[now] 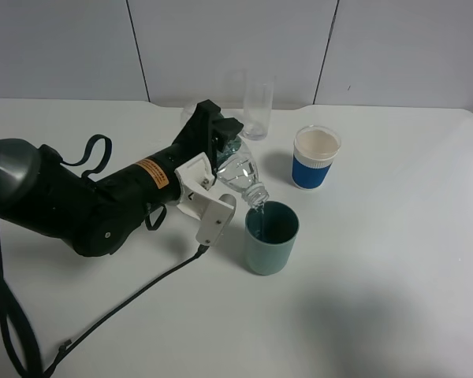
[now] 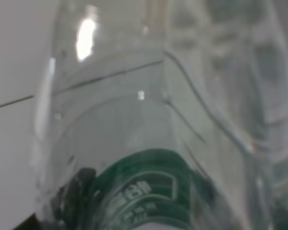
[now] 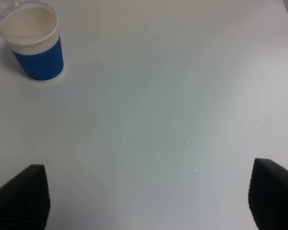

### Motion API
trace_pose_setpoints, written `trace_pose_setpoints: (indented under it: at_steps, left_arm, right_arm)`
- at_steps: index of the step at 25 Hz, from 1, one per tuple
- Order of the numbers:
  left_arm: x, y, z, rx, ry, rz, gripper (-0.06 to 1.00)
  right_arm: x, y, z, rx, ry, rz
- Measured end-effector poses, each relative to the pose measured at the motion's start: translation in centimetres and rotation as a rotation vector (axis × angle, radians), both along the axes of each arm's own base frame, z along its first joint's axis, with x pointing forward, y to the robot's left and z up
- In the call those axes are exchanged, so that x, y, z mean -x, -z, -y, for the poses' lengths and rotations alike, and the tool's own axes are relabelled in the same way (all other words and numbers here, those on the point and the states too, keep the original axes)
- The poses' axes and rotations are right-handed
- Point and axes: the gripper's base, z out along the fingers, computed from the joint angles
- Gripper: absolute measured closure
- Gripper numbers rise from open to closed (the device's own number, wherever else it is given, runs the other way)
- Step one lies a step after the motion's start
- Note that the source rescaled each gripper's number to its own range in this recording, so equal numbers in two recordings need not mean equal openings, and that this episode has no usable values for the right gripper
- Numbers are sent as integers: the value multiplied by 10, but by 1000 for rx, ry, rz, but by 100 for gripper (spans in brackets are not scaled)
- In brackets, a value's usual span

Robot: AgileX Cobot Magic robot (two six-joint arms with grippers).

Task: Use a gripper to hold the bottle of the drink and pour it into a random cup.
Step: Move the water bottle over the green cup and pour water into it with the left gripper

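Note:
My left gripper [image 1: 221, 169] is shut on the bottle of the drink [image 1: 240, 175], a small clear plastic bottle. The bottle is tipped over, and its capless neck points down over the open mouth of the teal-green cup [image 1: 270, 238] at the table's middle. The left wrist view is filled by the bottle [image 2: 134, 120] up close, with its green label [image 2: 144, 191] at the bottom. My right gripper [image 3: 151, 189] is open and empty above bare table. It does not show in the high view.
A blue-and-white cup [image 1: 314, 157] stands right of the bottle and also shows in the right wrist view [image 3: 33, 43]. A tall clear glass [image 1: 258, 110] stands behind. A black cable [image 1: 142, 291] trails over the table's front left.

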Motion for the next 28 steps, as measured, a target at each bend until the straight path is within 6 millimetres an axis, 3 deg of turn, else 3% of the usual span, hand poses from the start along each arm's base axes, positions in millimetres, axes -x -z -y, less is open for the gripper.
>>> trace_pose_setpoints:
  at_steps: [28]
  left_arm:
    - [0, -1, 0, -41, 1, 37, 92]
  right_arm:
    - [0, 0, 0, 0, 0, 0]
